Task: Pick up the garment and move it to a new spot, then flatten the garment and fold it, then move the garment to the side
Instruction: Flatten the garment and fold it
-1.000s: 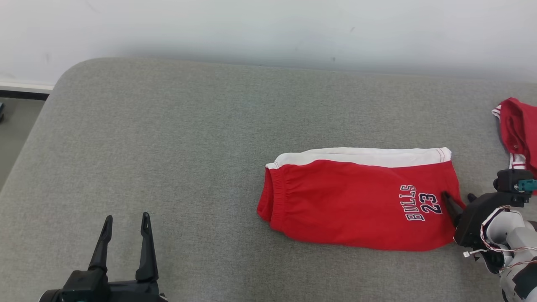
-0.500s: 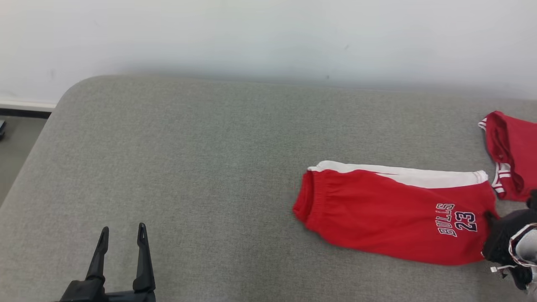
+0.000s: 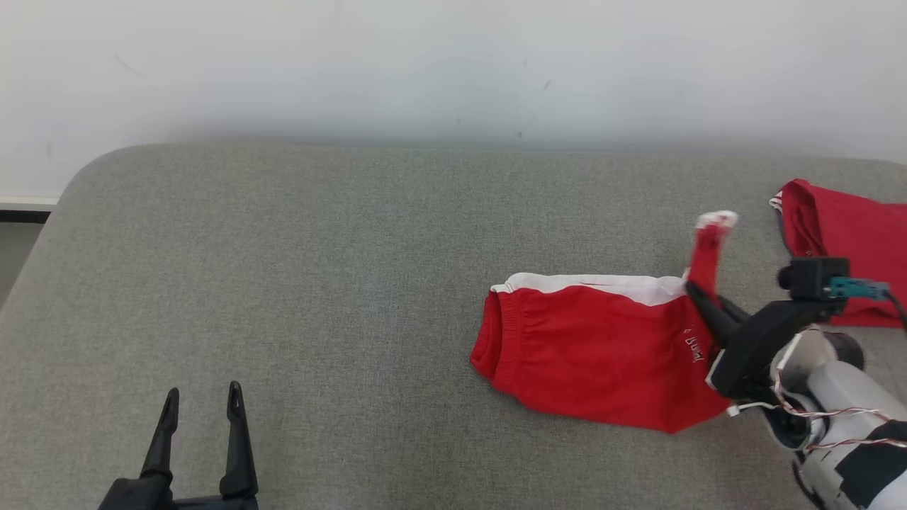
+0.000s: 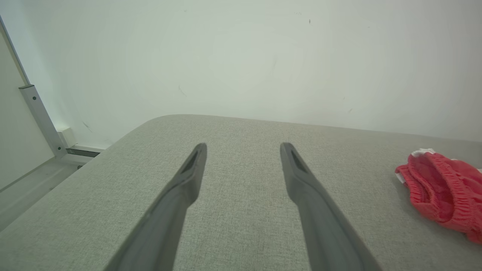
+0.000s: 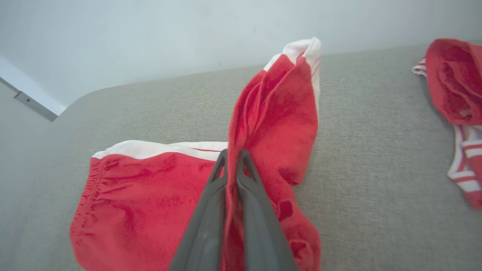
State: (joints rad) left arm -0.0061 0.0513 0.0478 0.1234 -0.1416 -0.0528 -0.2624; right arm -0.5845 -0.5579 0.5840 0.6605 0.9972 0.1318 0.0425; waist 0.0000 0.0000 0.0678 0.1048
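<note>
Shorts (image 3: 588, 361) in right jaws, left jaws wide

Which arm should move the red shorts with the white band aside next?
Right. The right gripper is shut on the red shorts at their raised end; the left gripper hangs open, far from them.

The left gripper (image 3: 202, 389) sits low at the robot's left, its two dark fingers (image 3: 237, 439) pointing forward and spread wide apart. The right gripper (image 3: 693, 289) reaches in on a pale forearm (image 3: 843, 393), its fingers pressed together on a fold of the garment (image 3: 595, 354).
</note>
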